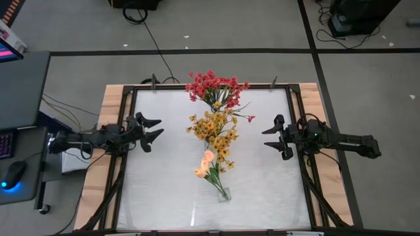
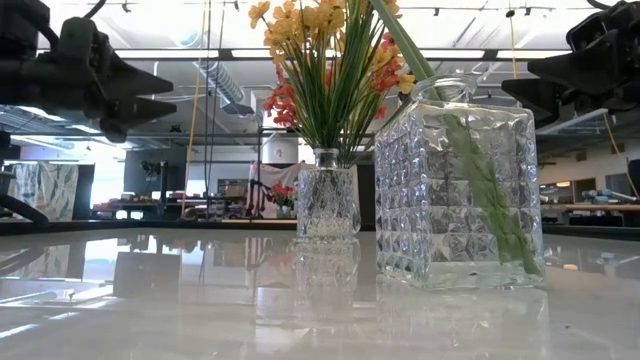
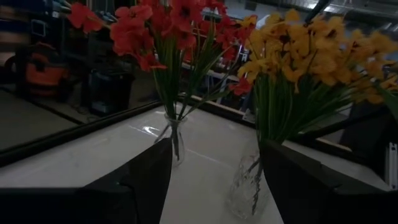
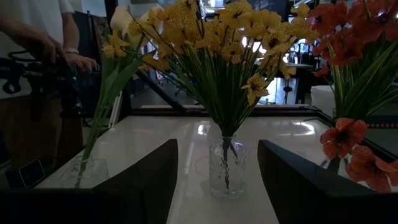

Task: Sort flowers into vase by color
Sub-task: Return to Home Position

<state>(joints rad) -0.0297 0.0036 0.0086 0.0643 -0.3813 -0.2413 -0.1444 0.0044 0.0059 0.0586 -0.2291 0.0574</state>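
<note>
Three clear glass vases stand in a row down the middle of the white table (image 1: 164, 196). Red flowers (image 1: 215, 88) fill the far vase (image 3: 175, 143). Yellow-orange flowers (image 1: 214, 128) stand with their stems in the middle vase (image 2: 327, 205). Pale peach buds (image 1: 206, 163) lean out of the near square vase (image 2: 460, 190). My left gripper (image 1: 155, 130) hangs open at the table's left side, pointing level toward the vases. My right gripper (image 1: 269, 137) hangs open at the right side, facing them too. Both are well clear of the flowers.
A black frame (image 1: 125, 151) on wooden boards rims the table. A desk with a mouse (image 1: 13, 174) stands left of it. In the right wrist view a person's hands (image 4: 59, 53) show at the picture's left. Bare tabletop lies on both sides of the vase row.
</note>
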